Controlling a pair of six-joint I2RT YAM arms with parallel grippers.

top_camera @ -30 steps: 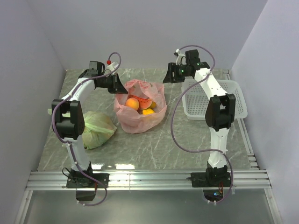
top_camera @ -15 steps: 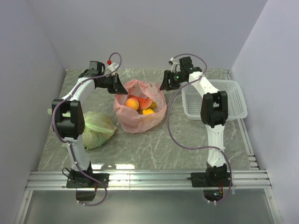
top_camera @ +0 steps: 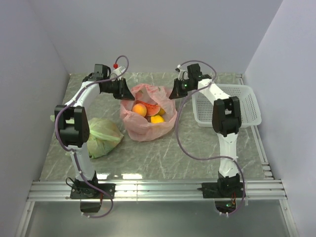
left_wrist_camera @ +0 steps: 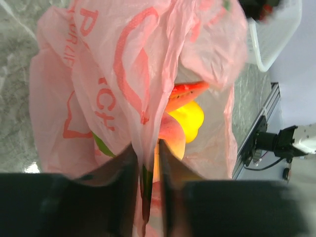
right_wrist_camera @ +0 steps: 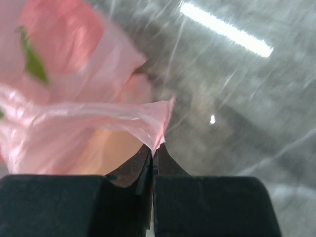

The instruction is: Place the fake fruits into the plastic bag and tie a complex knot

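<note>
Sits open at the middle of the table (top_camera: 197,148) as a pink bag (top_camera: 145,127), cradling orange and yellow fruits (top_camera: 140,109); hangs with its left rim loose in the slightly open left gripper (left_wrist_camera: 146,154), right rim pinched in the right gripper (right_wrist_camera: 154,150), beside a green bag (top_camera: 104,134)

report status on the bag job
Left gripper slightly open around plastic bag rim, right gripper shut on its opposite edge. Fake fruits inside, mouth open, not tied yet. Green bag and basket off to the sides, nothing blocking.
</note>
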